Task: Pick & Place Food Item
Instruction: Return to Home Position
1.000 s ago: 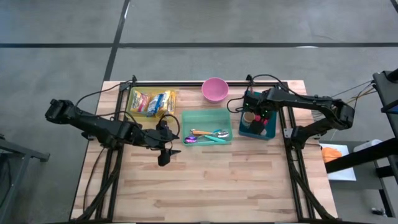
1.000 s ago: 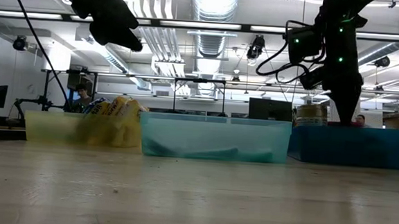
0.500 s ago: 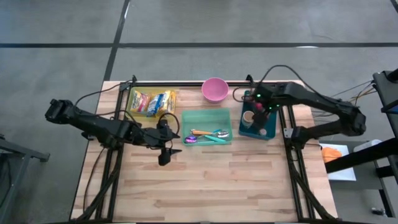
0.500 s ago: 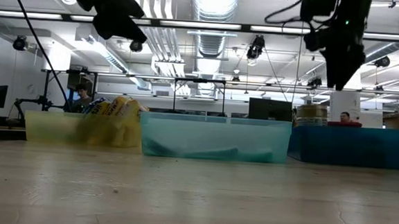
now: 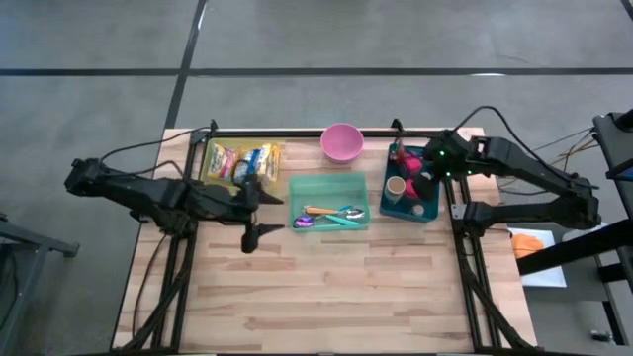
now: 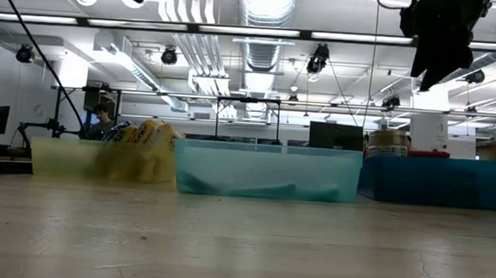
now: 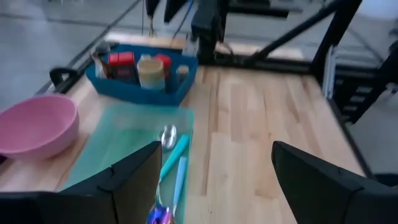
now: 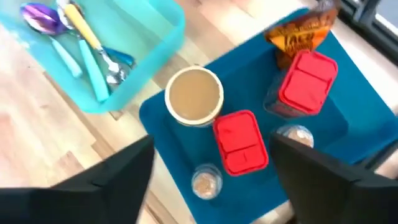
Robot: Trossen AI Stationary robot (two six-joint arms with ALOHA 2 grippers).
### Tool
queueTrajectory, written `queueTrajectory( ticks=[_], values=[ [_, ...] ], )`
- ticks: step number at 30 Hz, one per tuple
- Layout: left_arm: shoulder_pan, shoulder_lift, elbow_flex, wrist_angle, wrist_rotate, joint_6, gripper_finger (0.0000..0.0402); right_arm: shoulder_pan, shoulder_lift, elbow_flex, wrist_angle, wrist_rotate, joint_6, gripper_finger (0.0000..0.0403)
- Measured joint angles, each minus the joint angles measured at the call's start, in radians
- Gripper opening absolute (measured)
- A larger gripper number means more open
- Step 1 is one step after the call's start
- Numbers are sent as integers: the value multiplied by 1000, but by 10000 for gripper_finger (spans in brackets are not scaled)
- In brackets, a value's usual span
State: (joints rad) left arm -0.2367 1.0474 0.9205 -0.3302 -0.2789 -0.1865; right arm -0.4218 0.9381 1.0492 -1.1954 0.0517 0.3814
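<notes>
The food items stand in a blue bin (image 5: 432, 210) at the table's far right: a tan-lidded can (image 8: 194, 93), two red-lidded containers (image 8: 241, 142), a brown packet (image 8: 298, 34) and small jars (image 8: 205, 182). My right gripper (image 8: 211, 149) hangs open above this bin (image 8: 348, 124), pointing steeply down, with nothing between its fingers. It shows high up in the low view (image 6: 440, 39). My left gripper (image 5: 262, 216) is open and empty, raised left of the teal bin (image 5: 328, 184), pointing across it toward the blue bin (image 7: 143, 93).
The teal bin holds spoons (image 5: 331, 215). A pink bowl (image 5: 341, 141) stands at the far edge. A yellow bin with snack packets (image 5: 240, 162) sits far left. Bare wood (image 5: 346, 287) fills the near half of the table. A dark frame edges the table.
My right gripper has risen out of the blue bin and tipped, with nothing in it. My left gripper has gone up as well, almost out of the low view's top.
</notes>
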Motion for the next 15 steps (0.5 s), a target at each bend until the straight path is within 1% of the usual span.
queueTrajectory(
  ticks=[2, 5, 11, 12, 13, 15],
  values=[
    [0, -38, -10, -6, 1, -11, 309, 14, -17, -7, 16, 0, -14, 285],
    [0, -78, -41, -7, -2, -44, 309, 30, -32, -12, 42, 0, -23, 207],
    [0, -84, -84, 39, 18, -150, 309, 64, -52, -22, 138, -1, -20, 44],
    [0, -83, -88, 52, 19, -151, 309, 68, -55, -23, 157, -1, -25, 26],
    [0, -82, -91, 50, 18, -153, 309, 73, -59, -23, 177, 0, -34, 20],
    [0, -82, -91, 49, 26, -198, 309, 85, -68, -23, 214, 0, -42, 23]
  ],
)
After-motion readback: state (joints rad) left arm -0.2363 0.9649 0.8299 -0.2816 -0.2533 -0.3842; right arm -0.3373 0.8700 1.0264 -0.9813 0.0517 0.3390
